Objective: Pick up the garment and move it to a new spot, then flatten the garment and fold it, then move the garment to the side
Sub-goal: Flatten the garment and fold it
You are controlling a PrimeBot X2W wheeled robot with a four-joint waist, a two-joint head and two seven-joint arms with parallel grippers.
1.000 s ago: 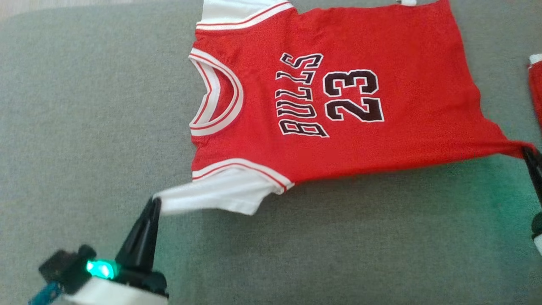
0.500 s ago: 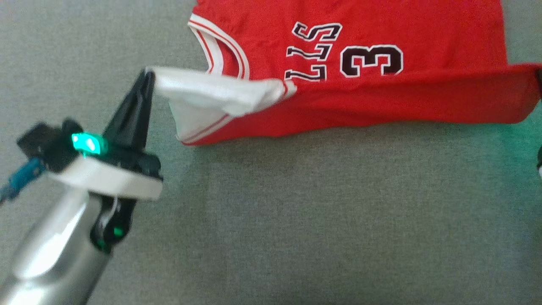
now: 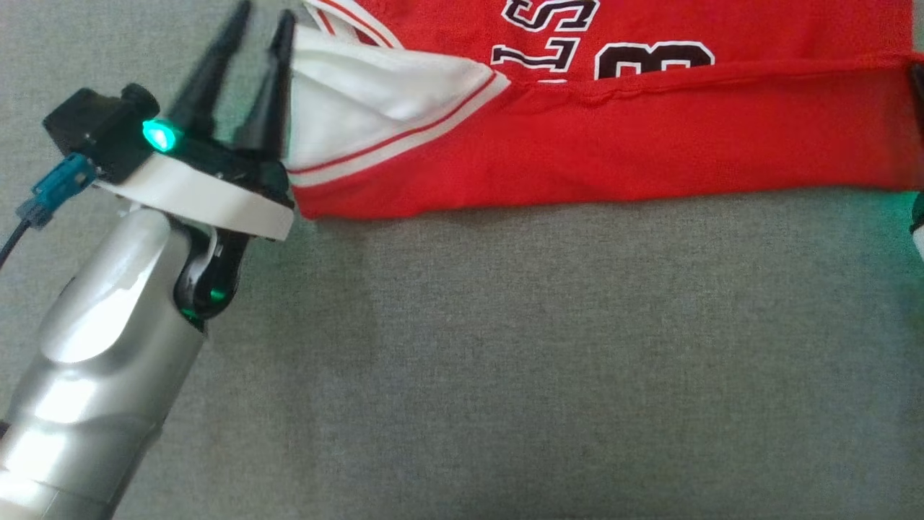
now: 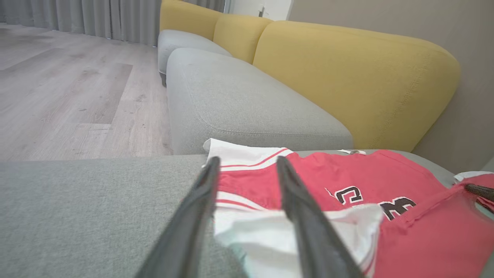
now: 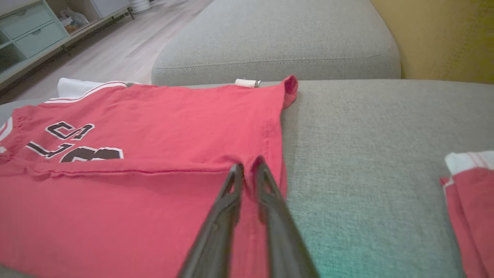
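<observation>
The garment (image 3: 577, 144) is a red jersey with white sleeves and dark lettering, lying on the grey sofa seat (image 3: 505, 361). Its near half is folded over its far half. My left gripper (image 3: 263, 13) is open at the collar end, and the white sleeve (image 3: 361, 101) rests against its inner finger. In the left wrist view the left gripper (image 4: 247, 162) has spread fingers with the sleeve (image 4: 262, 239) lying loose beneath them. My right gripper (image 5: 248, 165) is pinched on the folded red hem (image 5: 270, 131) at the garment's bottom end.
A second folded red and white garment (image 5: 469, 200) lies on the seat to the right. Yellow backrests (image 4: 347, 77) rise behind the seat and another grey cushion (image 4: 239, 104) adjoins it. Wooden floor (image 4: 58, 96) lies beyond the seat's edge.
Both grippers carried the garment's near edge away from me and over its far half, covering part of the lettering. The left gripper then opened and let go of the white sleeve. The camera has shifted.
</observation>
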